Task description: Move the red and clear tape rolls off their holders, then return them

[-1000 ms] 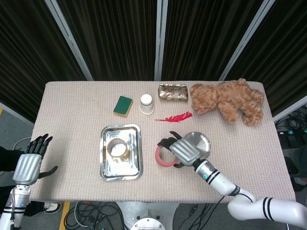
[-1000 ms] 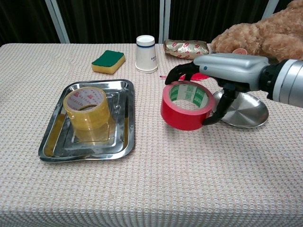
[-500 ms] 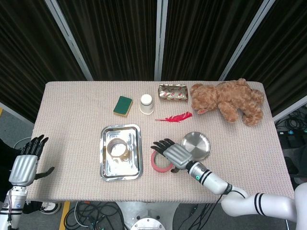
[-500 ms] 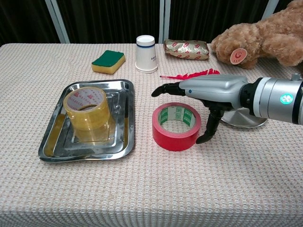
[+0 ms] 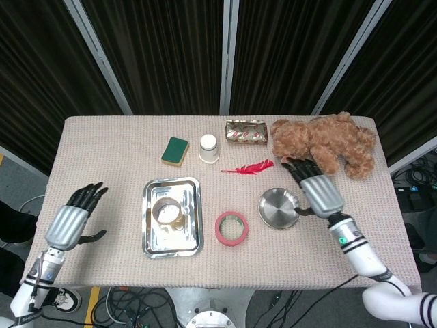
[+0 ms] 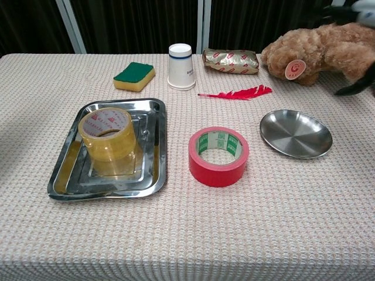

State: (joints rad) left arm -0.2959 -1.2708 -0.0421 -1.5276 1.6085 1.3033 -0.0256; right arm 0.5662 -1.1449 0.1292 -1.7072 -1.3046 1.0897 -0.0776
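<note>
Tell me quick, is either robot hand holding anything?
Left hand: open, holding nothing, at the table's left edge.
Right hand: open, holding nothing, near the teddy bear.

Robot lab test station
Cloth-covered table (image 5: 102,147) backed by black curtains (image 5: 171,48) at 12 o'clock, loose cables (image 5: 136,297) at 6 o'clock

A green sponge (image 6: 134,76) with a yellow underside lies near the far edge of the cloth-covered table (image 6: 187,234). Just to its right an upturned white paper cup (image 6: 181,66) stands, and beyond that a crinkled foil snack packet (image 6: 230,61) lies on its side. A red feather (image 6: 235,93) lies in front of the packet. A brown teddy bear (image 6: 328,51) sprawls at the far right corner. Dark curtains (image 5: 171,48) hang behind
</note>
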